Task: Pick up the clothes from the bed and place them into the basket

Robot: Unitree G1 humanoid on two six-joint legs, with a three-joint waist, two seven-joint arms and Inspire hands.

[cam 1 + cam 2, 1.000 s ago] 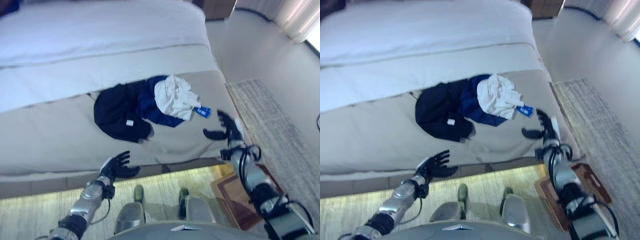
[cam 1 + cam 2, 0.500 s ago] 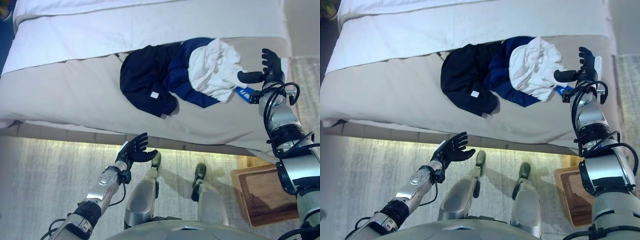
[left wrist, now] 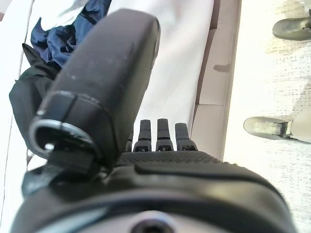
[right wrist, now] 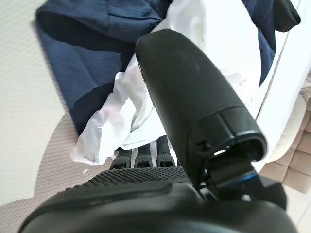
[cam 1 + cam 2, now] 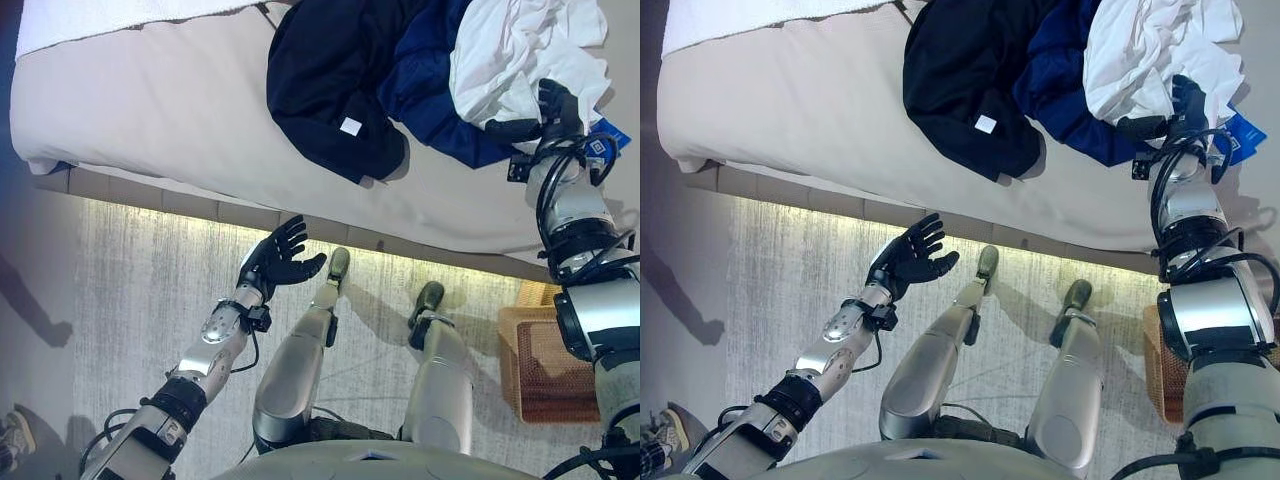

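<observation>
Beige-covered bed (image 5: 150, 110), black garment (image 5: 330, 80), navy garment (image 5: 430, 85) and white garment (image 5: 520, 50) heaped together on it

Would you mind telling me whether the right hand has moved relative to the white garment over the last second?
Yes. The right hand has moved in toward the crumpled white garment on the beige bed, from clear of the pile to its edge.

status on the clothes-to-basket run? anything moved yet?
Nothing done yet: the black, blue and white clothes all lie piled on the bed. In hand: the right hand, open, reaches the white cloth's edge; no grasp shows. The left hand hangs open over the floor. Left: grab everything and carry it to the basket by the bed.
</observation>
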